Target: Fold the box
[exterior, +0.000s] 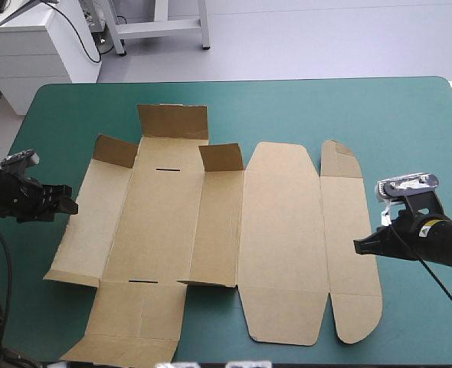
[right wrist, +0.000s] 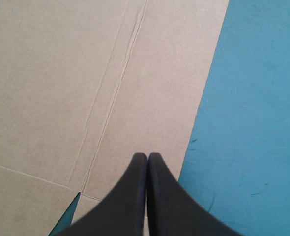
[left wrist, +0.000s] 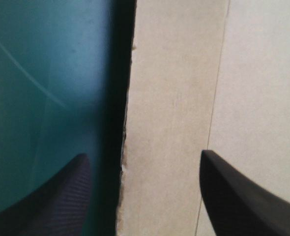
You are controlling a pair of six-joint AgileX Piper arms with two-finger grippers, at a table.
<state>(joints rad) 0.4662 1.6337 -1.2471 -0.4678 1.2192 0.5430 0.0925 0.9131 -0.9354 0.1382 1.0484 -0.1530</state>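
My left gripper (exterior: 70,205) reaches in low from the table's left side in the high view. The gripper points steeply down and its tip is just at the left edge of the box (exterior: 211,230). My right gripper (exterior: 358,246) comes in from the right, held higher and pointing inward, with its tip at the outer edge of the narrow right-hand panel. The box is a cut brown sheet spread over the middle of the teal-green cover (exterior: 410,115), mostly flat. On the far side one flap (exterior: 172,121) stands up and two small corner flaps (exterior: 221,157) are tilted up beside it. The near flaps reach the table's near edge.

In the left wrist view my left gripper (left wrist: 144,155) is spread wide. One of its black fingers (left wrist: 61,196) is over the teal-green cover (left wrist: 46,73) and the other is over the brown board (left wrist: 174,98). The box's left edge runs between them, with a dark band of shadow along it. Neither finger pinches the board.

In the right wrist view my right gripper (right wrist: 147,156) is pressed together into a single point, holding nothing. It points along the board (right wrist: 61,73), over the strip next to a fold crease and just inside the box's right edge. Bare cover (right wrist: 263,123) lies beside it. I cannot tell whether the tip touches the board.
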